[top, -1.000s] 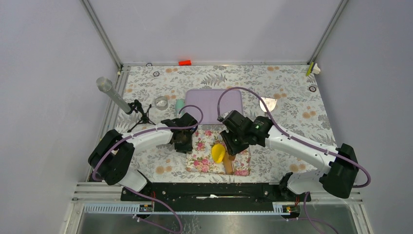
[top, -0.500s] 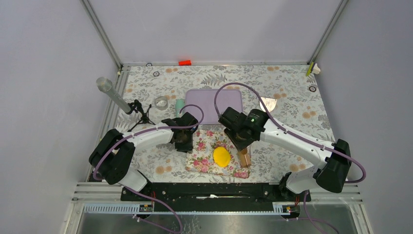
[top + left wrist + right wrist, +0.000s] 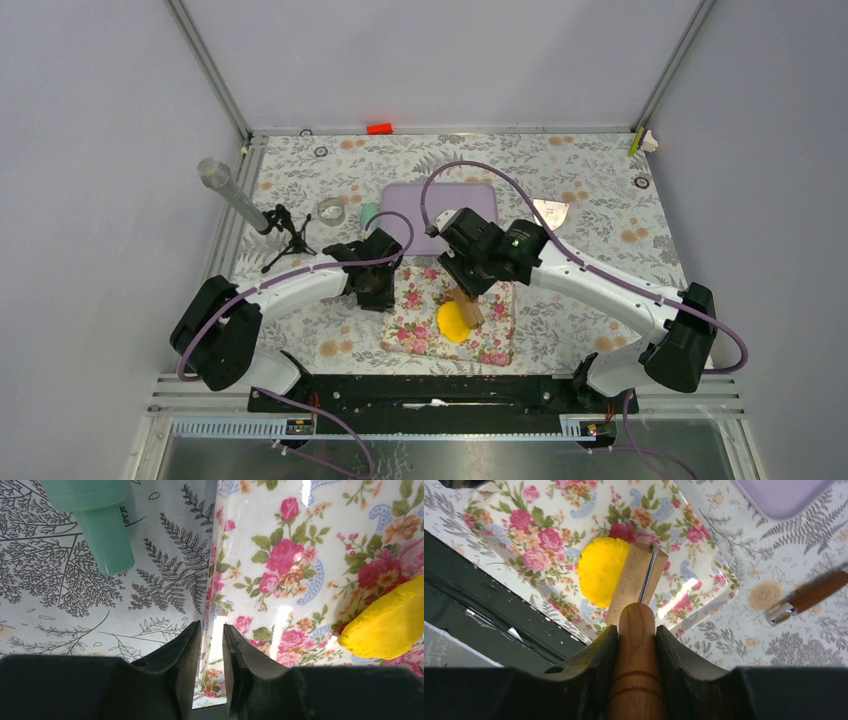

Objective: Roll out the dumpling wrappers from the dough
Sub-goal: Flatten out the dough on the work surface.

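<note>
The dough [image 3: 453, 321] is one bright yellow lump, rounded and only partly flattened. It lies on the near half of the flowered mat [image 3: 412, 328], and no cut wrappers show anywhere.

Seen from above, the wooden roller [image 3: 466, 304] overlaps the dough's 1 o'clock edge. Its handle runs back toward 12 o'clock into the right gripper [image 3: 636, 636], whose jaws are clenched on that handle. From the right wrist, the dough [image 3: 600, 570] lies at about 11 o'clock from the jaws. The tool's head covers only its right side, so most of the yellow mass sits left of the tool's line.

By my judgement, the next stroke must drive toward 7 o'clock in the top view to cross the dough's middle.

The left gripper [image 3: 211, 639] sits at the dough's 10 o'clock, over the mat's left edge. Its jaws stand a narrow slit apart with nothing seen between them. The right arm is plainly the nearer one. Everything rests on the fern-print counter [image 3: 600, 225].
</note>
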You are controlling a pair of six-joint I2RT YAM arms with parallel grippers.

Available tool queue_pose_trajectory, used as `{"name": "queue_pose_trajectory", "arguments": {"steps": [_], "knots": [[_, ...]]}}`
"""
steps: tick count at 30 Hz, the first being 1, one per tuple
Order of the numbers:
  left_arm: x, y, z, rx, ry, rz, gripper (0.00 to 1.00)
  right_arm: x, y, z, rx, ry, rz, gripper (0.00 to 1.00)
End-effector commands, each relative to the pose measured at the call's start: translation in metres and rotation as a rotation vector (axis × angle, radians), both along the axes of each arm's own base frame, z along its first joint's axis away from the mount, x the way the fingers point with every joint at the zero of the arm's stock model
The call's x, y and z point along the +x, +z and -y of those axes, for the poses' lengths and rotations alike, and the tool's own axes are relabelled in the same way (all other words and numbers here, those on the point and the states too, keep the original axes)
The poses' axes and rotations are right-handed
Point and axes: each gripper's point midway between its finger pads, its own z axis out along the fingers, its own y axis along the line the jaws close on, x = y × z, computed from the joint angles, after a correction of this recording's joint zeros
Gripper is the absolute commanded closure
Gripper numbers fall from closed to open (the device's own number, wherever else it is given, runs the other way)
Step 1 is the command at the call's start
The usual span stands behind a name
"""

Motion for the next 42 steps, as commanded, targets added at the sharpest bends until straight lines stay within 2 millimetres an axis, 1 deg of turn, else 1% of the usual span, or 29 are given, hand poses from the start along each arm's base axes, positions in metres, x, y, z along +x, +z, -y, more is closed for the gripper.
{"name": "queue_pose_trajectory", "arguments": {"steps": [1, 4, 8, 15, 17, 21, 23, 26, 33, 42], "knots": [[-0.001, -0.002, -0.003, 0.005, 0.015, 0.004, 0.71, 0.004, 0.01, -0.027, 0.098, 0.088, 0.025, 1.0], [-0.002, -0.01, -0.006, 0.02, 0.025, -0.007, 0.71, 0.001, 0.008, -0.031, 0.113, 0.107, 0.009, 1.0], [-0.004, -0.013, -0.004, 0.001, 0.035, -0.018, 0.72, -0.004, -0.004, -0.032, 0.107, 0.118, -0.021, 1.0], [-0.002, -0.01, -0.007, 0.011, 0.045, -0.002, 0.72, -0.015, -0.048, -0.009, 0.008, 0.091, -0.08, 1.0], [-0.001, -0.01, -0.008, 0.011, 0.047, 0.0, 0.72, -0.018, -0.055, -0.007, 0.001, 0.088, -0.089, 1.0], [0.0, -0.009, -0.01, 0.011, 0.054, 0.002, 0.72, -0.029, -0.067, -0.008, 0.004, 0.106, -0.149, 1.0], [0.0, -0.009, -0.011, 0.01, 0.056, 0.004, 0.72, -0.033, -0.074, -0.005, -0.01, 0.107, -0.166, 1.0], [0.001, -0.009, -0.013, 0.011, 0.06, 0.004, 0.72, -0.036, -0.082, -0.003, -0.018, 0.101, -0.179, 1.0], [0.001, -0.009, -0.017, 0.014, 0.071, 0.006, 0.72, -0.043, -0.098, -0.006, 0.005, 0.08, -0.221, 1.0], [0.002, -0.009, -0.02, 0.017, 0.074, 0.002, 0.73, -0.047, -0.109, -0.006, 0.019, 0.061, -0.241, 1.0]]}}
